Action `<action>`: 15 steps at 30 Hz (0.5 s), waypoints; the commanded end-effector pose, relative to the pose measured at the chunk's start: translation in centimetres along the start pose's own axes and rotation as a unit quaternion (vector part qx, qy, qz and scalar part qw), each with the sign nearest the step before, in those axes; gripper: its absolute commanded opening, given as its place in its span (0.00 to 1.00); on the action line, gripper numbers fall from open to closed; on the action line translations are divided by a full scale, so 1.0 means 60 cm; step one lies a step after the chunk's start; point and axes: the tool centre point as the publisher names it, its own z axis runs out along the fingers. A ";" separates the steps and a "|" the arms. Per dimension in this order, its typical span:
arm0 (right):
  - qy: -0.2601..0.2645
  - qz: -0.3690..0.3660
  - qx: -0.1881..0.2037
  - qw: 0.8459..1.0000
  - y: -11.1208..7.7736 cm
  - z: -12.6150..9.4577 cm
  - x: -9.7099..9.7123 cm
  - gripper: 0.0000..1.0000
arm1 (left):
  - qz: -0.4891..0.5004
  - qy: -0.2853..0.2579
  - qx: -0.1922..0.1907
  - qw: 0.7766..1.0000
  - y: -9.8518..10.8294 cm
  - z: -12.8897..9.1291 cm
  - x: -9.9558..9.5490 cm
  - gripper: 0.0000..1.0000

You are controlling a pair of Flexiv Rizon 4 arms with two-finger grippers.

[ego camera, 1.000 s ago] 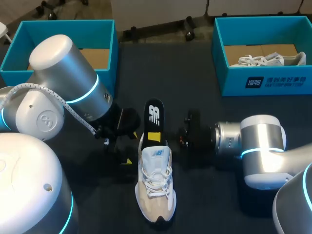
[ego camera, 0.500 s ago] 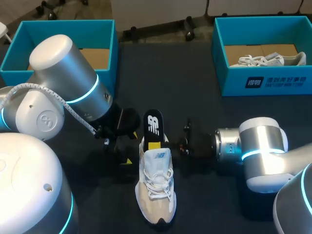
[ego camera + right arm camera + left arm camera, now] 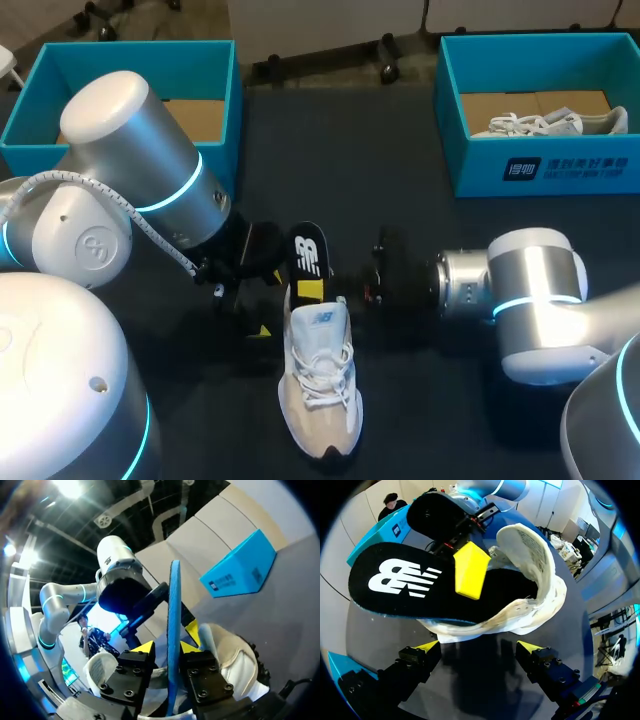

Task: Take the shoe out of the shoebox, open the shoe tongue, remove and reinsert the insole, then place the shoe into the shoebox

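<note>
Our left arm (image 3: 130,170) and right arm (image 3: 535,300) are rounded silver-grey cylinders with white caps, each ringed by a glowing cyan band. A white braided cable (image 3: 120,215) loops along the left one. Our left end effector (image 3: 479,647) and right end effector (image 3: 167,647) have black, screw-studded finger blocks with wedge-shaped bright yellow tips.

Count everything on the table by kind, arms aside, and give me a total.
Shoeboxes: 2, the left shoebox and the right shoebox
Shoes: 2, the tan shoe on the table and the pale shoe in the right shoebox
Insoles: 1, the black insole, sticking out of the tan shoe, between the right gripper's part-open fingers
Total: 5
</note>
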 end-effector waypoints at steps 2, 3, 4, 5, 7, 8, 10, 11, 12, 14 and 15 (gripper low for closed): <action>0.001 -0.001 -0.007 1.000 0.011 -0.002 -0.008 0.24 | 0.001 0.000 0.000 1.000 0.000 0.001 0.000 1.00; 0.001 -0.001 -0.010 1.000 0.012 -0.003 -0.011 0.21 | 0.001 0.000 0.000 1.000 0.000 0.001 0.000 1.00; 0.002 -0.001 -0.013 1.000 0.013 -0.003 -0.013 0.17 | 0.001 0.000 0.000 1.000 0.000 0.001 0.000 1.00; 0.003 0.000 -0.014 1.000 0.014 -0.003 -0.014 0.05 | 0.001 0.000 0.000 1.000 0.000 0.001 0.000 1.00; 0.002 0.006 -0.017 1.000 0.014 -0.002 -0.017 0.00 | 0.001 0.000 0.000 1.000 0.000 0.001 0.000 1.00; 0.002 0.011 -0.017 1.000 0.012 -0.002 -0.020 0.00 | 0.001 0.000 0.000 1.000 0.000 0.001 0.000 1.00; 0.000 0.020 -0.020 1.000 0.007 -0.003 -0.024 0.00 | 0.001 0.000 0.000 1.000 0.000 0.001 0.000 1.00; -0.001 0.025 -0.020 0.999 0.002 -0.004 -0.027 0.00 | 0.001 0.000 0.000 1.000 0.000 0.001 0.000 1.00; 0.001 0.031 -0.021 0.999 -0.002 -0.006 -0.029 0.00 | 0.001 0.000 0.000 1.000 0.000 0.001 0.000 1.00; -0.001 0.043 -0.022 0.999 -0.013 -0.008 -0.033 0.00 | 0.001 0.000 0.000 1.000 0.000 0.001 0.000 1.00; 0.001 0.049 -0.024 0.998 -0.018 -0.009 -0.034 0.00 | 0.001 0.000 0.000 1.000 0.000 0.001 0.000 1.00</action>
